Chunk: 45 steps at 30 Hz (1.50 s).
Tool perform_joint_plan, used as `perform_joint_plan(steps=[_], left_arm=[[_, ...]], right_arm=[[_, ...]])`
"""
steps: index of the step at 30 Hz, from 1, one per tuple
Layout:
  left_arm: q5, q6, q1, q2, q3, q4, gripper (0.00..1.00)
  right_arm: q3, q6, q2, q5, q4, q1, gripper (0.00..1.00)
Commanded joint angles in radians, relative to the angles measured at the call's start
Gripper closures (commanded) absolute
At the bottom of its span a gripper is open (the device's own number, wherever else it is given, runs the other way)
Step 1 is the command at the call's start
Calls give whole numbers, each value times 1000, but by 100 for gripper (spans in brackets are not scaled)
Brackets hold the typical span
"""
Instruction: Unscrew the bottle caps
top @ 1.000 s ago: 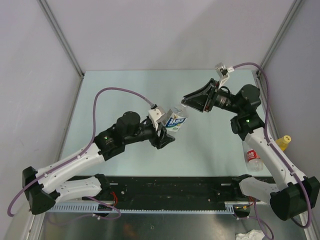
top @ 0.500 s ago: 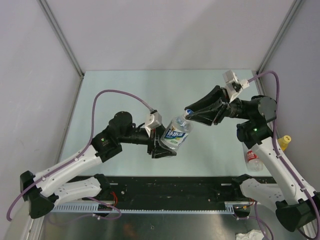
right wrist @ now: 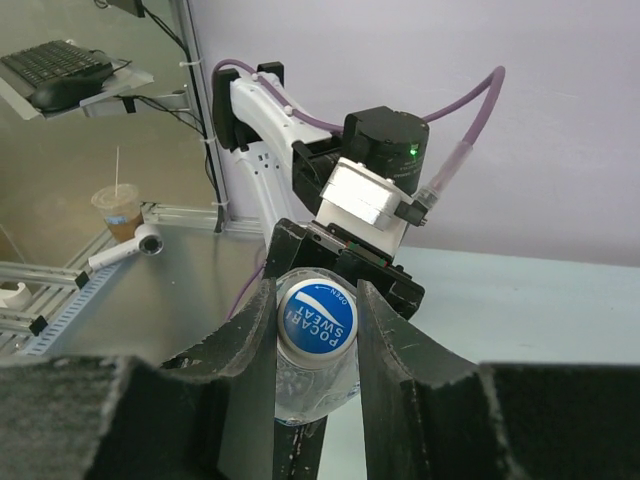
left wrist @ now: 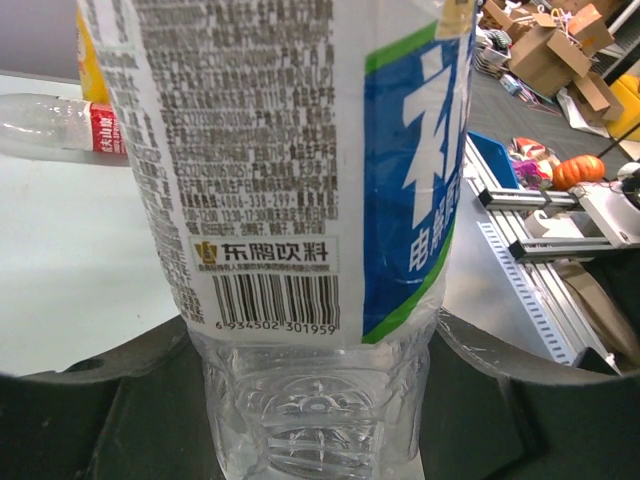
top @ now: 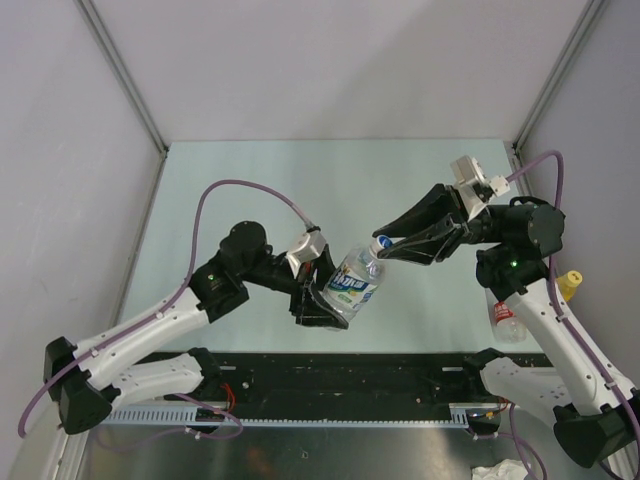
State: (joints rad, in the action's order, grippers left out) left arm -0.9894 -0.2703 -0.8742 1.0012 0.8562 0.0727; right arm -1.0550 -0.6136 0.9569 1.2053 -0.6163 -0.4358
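My left gripper (top: 325, 292) is shut on the lower body of a clear bottle with a blue-green label (top: 353, 280), holding it tilted above the table. The same bottle (left wrist: 300, 170) fills the left wrist view, its base between the jaws of my left gripper (left wrist: 315, 405). My right gripper (top: 384, 245) is shut on its white cap (right wrist: 316, 318), which has a blue printed top, with a finger (right wrist: 390, 340) pressed on each side. A clear bottle with a red label (top: 507, 318) lies at the right, its cap hidden. Beside it, a bottle of orange-yellow liquid with a yellow cap (top: 570, 281) is partly behind the right arm.
The red-label bottle (left wrist: 60, 125) lies on the pale green table (top: 250, 180). Grey side walls enclose the table. A black strip and a metal rail (top: 330, 415) run along the near edge between the arm bases.
Both grippers have carried the bottle toward the near edge and slightly right, tilting it more. The right wrist has turned with the cap still in its grip.
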Motion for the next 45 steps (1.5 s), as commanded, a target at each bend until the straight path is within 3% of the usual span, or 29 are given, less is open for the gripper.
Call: perform_joint_plan(steps=[1,7,10,13,15,20,23,30,45], left_arm=[[-193,27,-8,-9,6,99,100],[-182,30,-6,-11,1,101,100],[-161,26,3,-19,-5,101,100],[-130,14,27,-29,-21,102,100],[-114,7,41,-32,-33,101,100],[-90,4,59,-33,-48,101,100],[-75,5,71,-35,-50,99,100],[-38,13,92,-48,-65,96,100],[-12,19,96,-50,-57,96,100]], right_arm=[[-26,13,-4,-27,-46,14,100],[-26,20,-5,-38,-32,16,95],[-26,40,-10,-72,9,17,79],[-26,70,-18,-96,55,17,54],[-26,82,-22,-106,72,18,42],[-26,90,-22,-119,85,23,19],[-26,93,-21,-131,93,26,10],[-26,95,-7,-139,107,28,3],[-26,56,69,-72,80,20,9]])
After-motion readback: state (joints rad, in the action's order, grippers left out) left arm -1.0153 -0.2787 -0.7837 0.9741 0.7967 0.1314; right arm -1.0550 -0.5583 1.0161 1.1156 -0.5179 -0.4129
